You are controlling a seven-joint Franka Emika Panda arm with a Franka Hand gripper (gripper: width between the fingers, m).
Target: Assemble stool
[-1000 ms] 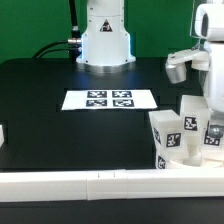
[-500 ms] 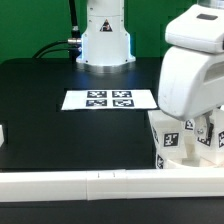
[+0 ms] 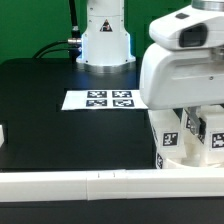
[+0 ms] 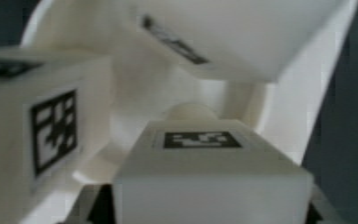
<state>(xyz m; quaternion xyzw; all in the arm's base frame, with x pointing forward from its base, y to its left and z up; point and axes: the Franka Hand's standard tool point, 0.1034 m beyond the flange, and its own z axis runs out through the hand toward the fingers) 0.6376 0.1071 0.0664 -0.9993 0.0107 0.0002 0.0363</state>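
Lying nearest of all, well on the near side of the marker board (image 3: 108,99) and stretching across the front of the black tabletop (image 3: 50,125): a long white rail (image 3: 90,185).

Standing just behind that rail, nearer than the marker board and off to the exterior view's right of it: a cluster of stool legs (image 3: 168,138), chunky white blocks showing black-and-white square tags, packed close together.

Hanging right over that cluster and hiding much of it: the arm's bulky white wrist housing (image 3: 185,65), overlapping the marker board's right end in the exterior view.

Clenching on one leg (image 4: 202,170) of the cluster, as the wrist view is showing: the dark fingers (image 4: 98,205), gripping low at the block's sides, with a tag facing the wrist camera.

Crowding just beside it: a second leg (image 4: 43,115) showing a tag on its side, and a tilted white part (image 4: 211,45) leaning above both; touching or not, impossible to tell.

Peeking in at the exterior view's left edge, well apart from the marker board: a small white piece (image 3: 3,135), too cut off to identify.

Rising beyond the marker board, at the tabletop's far side: the white robot base (image 3: 104,40), with black cables (image 3: 60,45) trailing beside it.
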